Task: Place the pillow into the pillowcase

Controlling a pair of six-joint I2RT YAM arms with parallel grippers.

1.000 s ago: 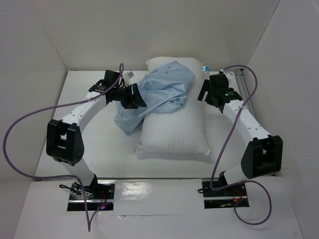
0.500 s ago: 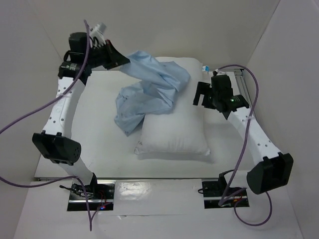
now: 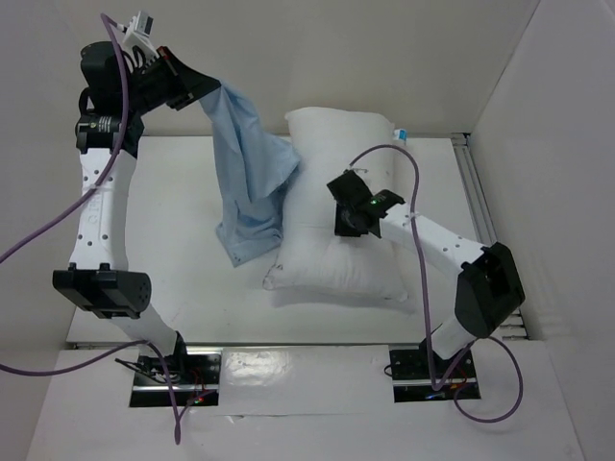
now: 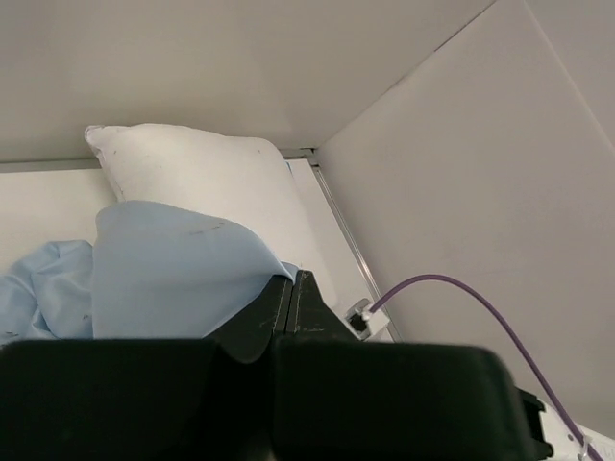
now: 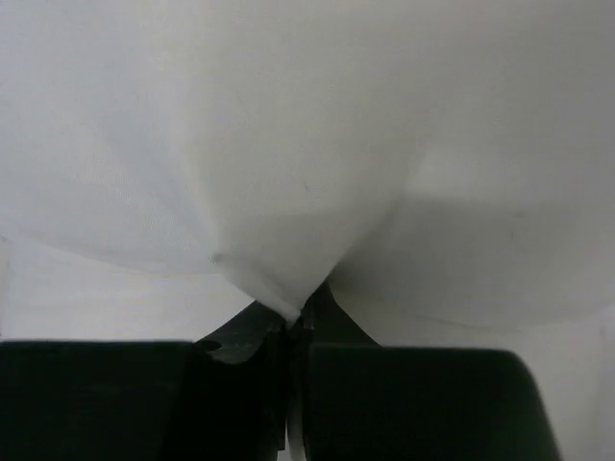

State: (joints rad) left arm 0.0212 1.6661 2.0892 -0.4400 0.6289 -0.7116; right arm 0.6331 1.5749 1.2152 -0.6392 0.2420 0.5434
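Note:
The white pillow [image 3: 336, 230] lies across the middle of the table. My left gripper [image 3: 213, 84], raised high at the back left, is shut on an edge of the light blue pillowcase [image 3: 252, 182]. The case hangs down from it, and its lower end rests on the table beside the pillow's left side. The left wrist view shows the blue pillowcase [image 4: 173, 279] pinched at the fingertips, with the pillow [image 4: 202, 178] behind it. My right gripper [image 3: 348, 216] sits on top of the pillow. In its wrist view the jaws [image 5: 293, 322] are shut on a pulled-up fold of the pillow [image 5: 307, 173].
White walls close in the table at the back and on both sides. A metal rail [image 3: 478, 202] runs along the right edge. Purple cables [image 3: 404, 163] loop from both arms. The arm bases [image 3: 173, 370] stand at the near edge.
My left gripper closed on the pillowcase and lifted it up and to the back left, off the pillow. My right arm swung in over the pillow and its jaws closed on the fabric.

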